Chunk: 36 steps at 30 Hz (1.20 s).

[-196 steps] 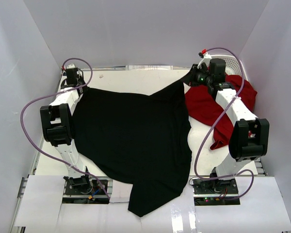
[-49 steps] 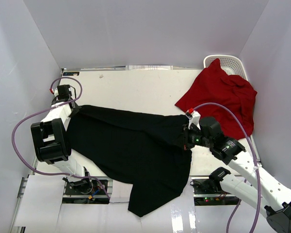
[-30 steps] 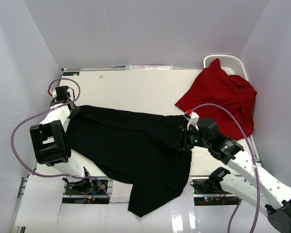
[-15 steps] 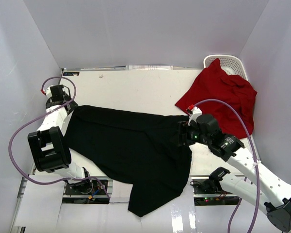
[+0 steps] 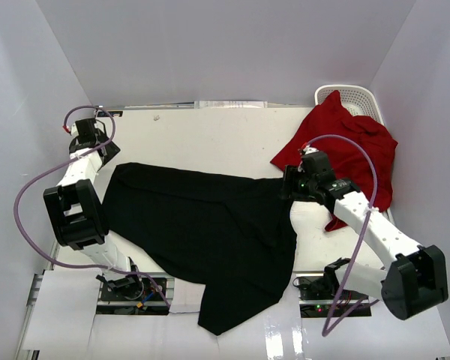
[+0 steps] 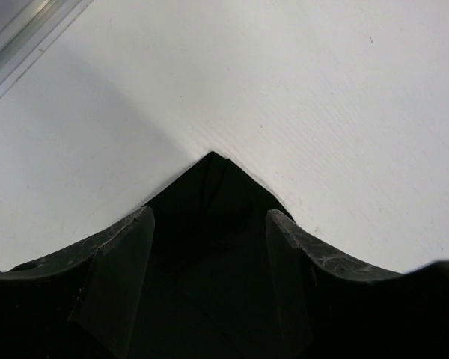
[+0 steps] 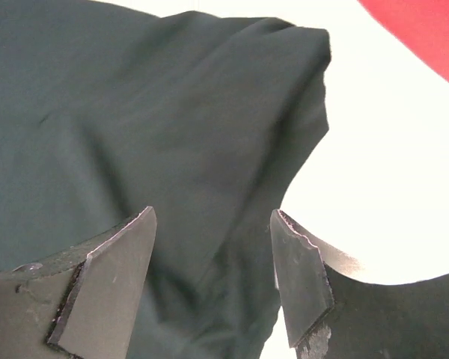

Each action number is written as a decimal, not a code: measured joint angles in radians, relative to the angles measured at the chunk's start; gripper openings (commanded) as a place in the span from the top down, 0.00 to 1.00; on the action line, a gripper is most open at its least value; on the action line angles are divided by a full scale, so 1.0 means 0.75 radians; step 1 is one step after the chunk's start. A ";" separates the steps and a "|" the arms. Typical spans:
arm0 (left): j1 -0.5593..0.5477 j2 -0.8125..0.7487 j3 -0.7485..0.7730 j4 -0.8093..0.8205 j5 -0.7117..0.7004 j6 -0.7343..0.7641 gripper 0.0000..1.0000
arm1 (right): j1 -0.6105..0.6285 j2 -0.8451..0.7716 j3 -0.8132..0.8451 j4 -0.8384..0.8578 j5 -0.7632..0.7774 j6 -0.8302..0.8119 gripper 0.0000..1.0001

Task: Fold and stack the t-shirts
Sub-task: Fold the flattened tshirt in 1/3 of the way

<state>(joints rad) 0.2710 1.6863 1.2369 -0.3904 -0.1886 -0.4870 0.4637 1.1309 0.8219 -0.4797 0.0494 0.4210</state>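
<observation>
The black t-shirt (image 5: 202, 225) lies spread across the table (image 5: 210, 135), its far half folded toward me, and one end hangs over the near edge. The red t-shirt (image 5: 345, 150) lies crumpled at the far right, partly draped over a basket. My left gripper (image 5: 99, 152) stands open just above the black shirt's left corner (image 6: 213, 187), with the cloth lying loose under the fingers (image 6: 127, 254). My right gripper (image 5: 289, 184) is open over the shirt's right folded corner (image 7: 209, 112), and a strip of the red t-shirt (image 7: 426, 30) shows beyond it.
A white lattice basket (image 5: 356, 96) stands in the far right corner under the red cloth. White walls close in the table on three sides. A metal rail (image 6: 30, 22) runs along the left table edge.
Both grippers have opened and let go of the black t-shirt's folded edge. The left one drew back toward the far left, and the right one backed off toward the red shirt.
</observation>
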 measured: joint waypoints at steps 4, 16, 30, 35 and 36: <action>0.001 0.087 0.066 -0.011 0.031 0.000 0.29 | -0.159 0.090 0.019 0.026 -0.048 -0.041 0.32; -0.006 0.351 0.237 -0.051 0.108 0.011 0.32 | -0.235 0.446 0.120 0.187 -0.176 -0.086 0.32; -0.073 0.476 0.290 -0.069 0.129 0.090 0.36 | -0.305 0.712 0.216 0.296 -0.215 -0.120 0.69; -0.078 0.485 0.291 -0.064 0.123 0.104 0.47 | -0.304 0.768 0.254 0.300 -0.234 -0.124 0.92; -0.077 0.485 0.291 -0.065 0.123 0.105 0.54 | -0.304 0.775 0.260 0.300 -0.236 -0.122 0.92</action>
<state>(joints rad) 0.2131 2.0499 1.4551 -0.4389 -0.0963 -0.4080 0.2359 1.7123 1.0168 -0.2550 -0.1276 0.3294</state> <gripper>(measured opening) 0.548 0.096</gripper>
